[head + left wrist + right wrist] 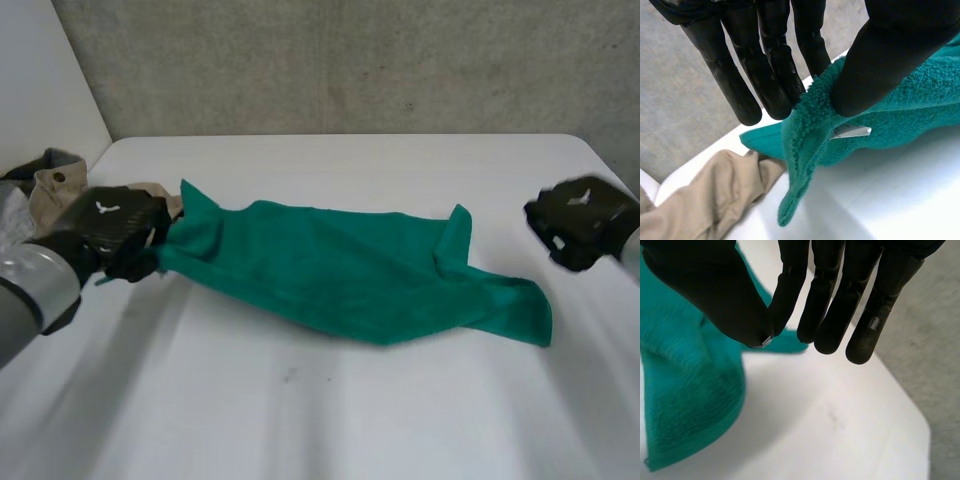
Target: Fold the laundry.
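Observation:
A green towel [340, 275] lies crumpled lengthwise across the middle of the white table [330, 420]. My left hand [115, 232] holds the towel's left end. In the left wrist view the thumb and fingers [765, 65] pinch a corner of the towel [900, 115] beside a small white label [852, 131]. My right hand [580, 222] hovers off the towel's right end and is apart from it. In its wrist view the right hand [840, 300] has its thumb closed against a finger with nothing between them, and the towel [685, 405] lies past the thumb.
A beige garment [55, 185] and other grey clothes [45, 160] are piled at the table's far left, just behind my left hand. The beige garment [705, 200] lies next to the pinched corner. The table's right edge [920, 430] runs close by my right hand.

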